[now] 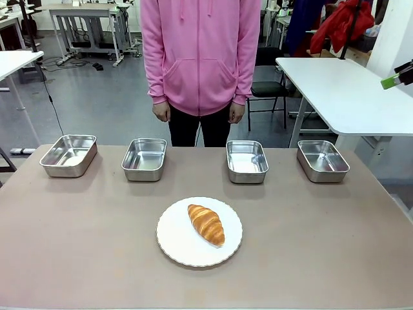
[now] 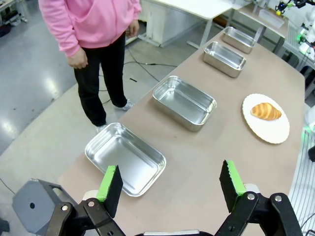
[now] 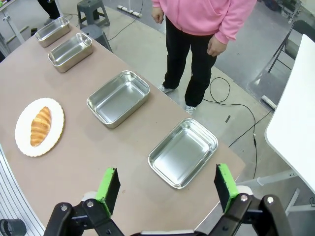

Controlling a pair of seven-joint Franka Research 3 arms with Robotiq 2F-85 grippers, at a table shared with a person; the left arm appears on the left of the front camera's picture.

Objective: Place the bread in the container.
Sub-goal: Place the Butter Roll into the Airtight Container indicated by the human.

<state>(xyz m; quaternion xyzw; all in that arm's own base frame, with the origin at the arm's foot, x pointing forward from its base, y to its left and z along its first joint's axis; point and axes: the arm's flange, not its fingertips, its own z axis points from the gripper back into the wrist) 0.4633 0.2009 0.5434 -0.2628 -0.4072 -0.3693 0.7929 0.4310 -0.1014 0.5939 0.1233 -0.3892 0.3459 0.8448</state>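
Observation:
The bread, a golden croissant [image 1: 206, 223], lies on a round white plate [image 1: 181, 242] at the table's near middle. Four alike steel containers stand empty in a row behind it, at the far left [image 1: 69, 155], left of centre [image 1: 144, 159], right of centre [image 1: 247, 161] and far right [image 1: 322, 160]. My left gripper [image 2: 170, 169] hangs open high and off to the side of the leftmost container [image 2: 124, 158], with the croissant [image 2: 266, 111] far off. My right gripper [image 3: 166, 171] is open, high and off to the right of the rightmost container [image 3: 183, 152], far from the croissant [image 3: 41, 126]. Both grippers hold nothing.
A person in a pink hoodie [image 1: 200, 51] stands at the far edge, both hands hanging down off the table. The brown tabletop [image 1: 322, 245] is bare on either side of the plate. One green fingertip [image 1: 390, 81] shows high at the right edge.

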